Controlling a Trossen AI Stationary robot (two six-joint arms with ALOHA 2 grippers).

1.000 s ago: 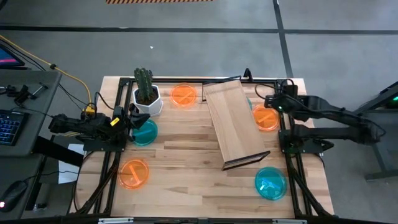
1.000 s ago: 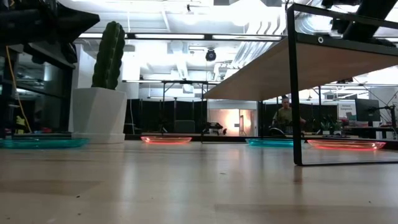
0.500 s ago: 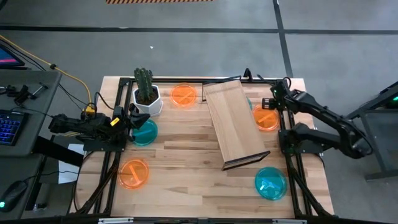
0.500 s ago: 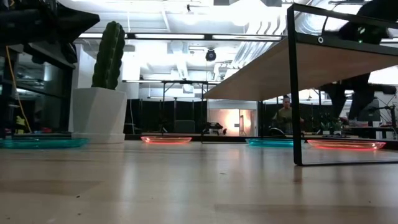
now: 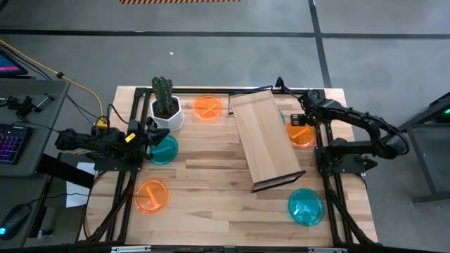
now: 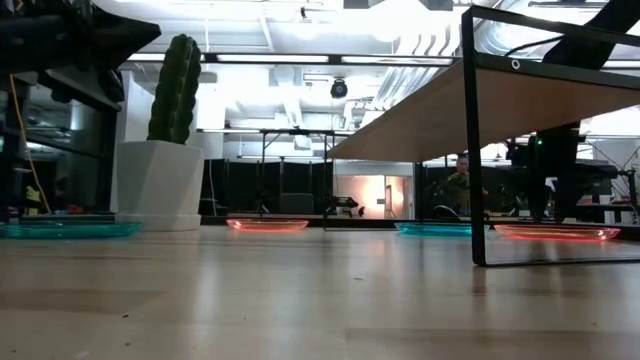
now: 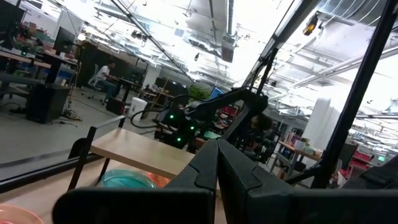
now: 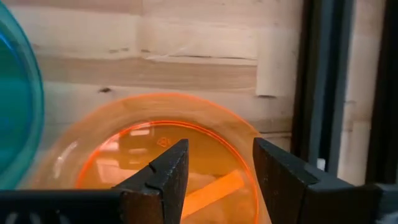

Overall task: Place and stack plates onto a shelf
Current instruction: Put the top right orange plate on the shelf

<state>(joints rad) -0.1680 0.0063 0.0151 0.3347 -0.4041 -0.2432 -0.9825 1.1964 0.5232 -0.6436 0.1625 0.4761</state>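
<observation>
Several orange and teal plates lie flat on the table. One orange plate (image 5: 302, 135) (image 8: 124, 155) lies by the right edge, beside the shelf (image 5: 266, 140). The shelf is a light-wood plank on a dark frame, standing slantwise on the table. My right gripper (image 5: 298, 121) (image 8: 217, 168) points down, open, just above this plate, its fingers over the plate's middle and rim. A teal plate (image 8: 15, 106) lies next to it, partly under the shelf. My left gripper (image 5: 149, 133) (image 7: 217, 163) is shut and empty at the left side, over another teal plate (image 5: 164, 150).
A cactus in a white pot (image 5: 166, 109) stands at the far left, with an orange plate (image 5: 208, 107) beside it. Another orange plate (image 5: 151, 195) lies near left and a teal one (image 5: 306, 206) near right. A dark frame rail (image 8: 323, 87) runs close beside my right gripper.
My right gripper has come down toward the orange plate at the right edge, shifting a little toward the shelf and tipping from a slant to pointing down. It has stayed open. No plate has moved.
</observation>
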